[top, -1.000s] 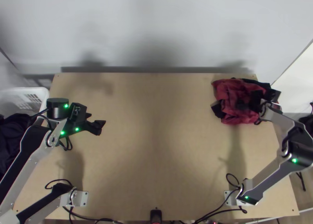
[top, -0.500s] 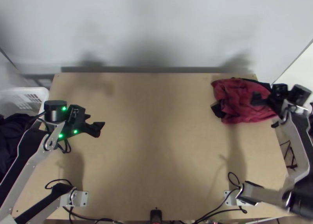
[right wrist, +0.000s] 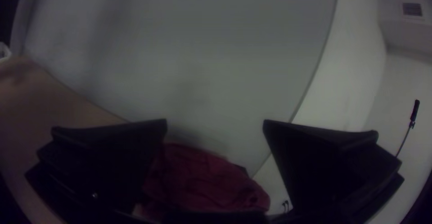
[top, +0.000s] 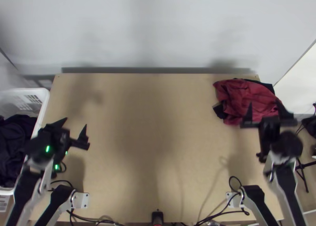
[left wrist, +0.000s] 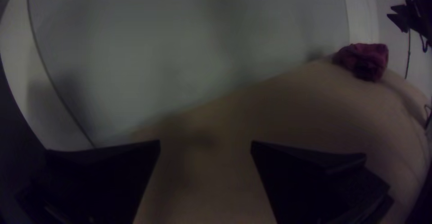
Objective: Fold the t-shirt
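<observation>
Right gripper (top: 264,102) has drawn back, spread wide.

Top cam: high over near edge of surface (top: 158,159), btwn arm bases, steep look down, widest + farthest off. L wrist cam: close behind L pincer (top: 76,121), faces across surface to wall (top: 158,32); red cloth (top: 245,97) far off. R wrist cam: same setup behind R pincer (top: 264,102), cloth much nearer. Shared: all 3 get wall, surface's far edge, cloth; top + L wrist both get R pincer.
</observation>
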You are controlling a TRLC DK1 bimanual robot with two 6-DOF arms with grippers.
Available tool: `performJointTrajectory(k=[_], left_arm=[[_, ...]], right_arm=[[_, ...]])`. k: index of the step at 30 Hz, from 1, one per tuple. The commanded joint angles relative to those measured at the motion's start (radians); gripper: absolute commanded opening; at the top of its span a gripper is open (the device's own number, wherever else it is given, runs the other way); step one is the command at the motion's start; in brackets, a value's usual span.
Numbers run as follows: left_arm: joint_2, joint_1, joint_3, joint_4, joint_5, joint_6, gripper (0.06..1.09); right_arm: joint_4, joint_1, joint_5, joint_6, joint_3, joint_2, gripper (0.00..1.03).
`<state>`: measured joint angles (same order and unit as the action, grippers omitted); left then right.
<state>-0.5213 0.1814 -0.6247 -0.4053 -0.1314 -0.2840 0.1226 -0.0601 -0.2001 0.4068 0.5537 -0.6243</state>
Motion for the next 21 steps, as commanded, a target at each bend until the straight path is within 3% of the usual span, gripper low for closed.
performJointTrajectory(k=[1, 4, 6, 9, 14, 21], left_arm=[[0.402, 0.003, 0.31, 0.169, -0.076, -0.211, 1.04], [0.529, -0.003, 0.439, 0.177, -0.077, -0.271, 1.04], [0.527, -0.031, 0.484, 0.171, -0.074, -0.248, 1.04], [0.526, -0.053, 0.54, 0.217, -0.053, -0.239, 1.04], [0.523, -0.151, 0.546, 0.131, 0.187, -0.192, 1.04], [0.52, -0.241, 0.546, 0.126, 0.208, -0.195, 1.04]], right_arm=[[0.117, -0.104, -0.085, 0.046, -0.282, 0.321, 0.99], [0.137, -0.136, -0.085, 0.055, -0.385, 0.428, 0.99], [0.141, -0.176, -0.091, 0.075, -0.445, 0.505, 0.99], [0.026, -0.198, -0.096, 0.032, -0.457, 0.575, 0.99], [-0.135, -0.201, -0.096, -0.003, -0.459, 0.623, 0.99], [-0.262, -0.276, -0.045, 0.027, -0.459, 0.627, 0.99]])
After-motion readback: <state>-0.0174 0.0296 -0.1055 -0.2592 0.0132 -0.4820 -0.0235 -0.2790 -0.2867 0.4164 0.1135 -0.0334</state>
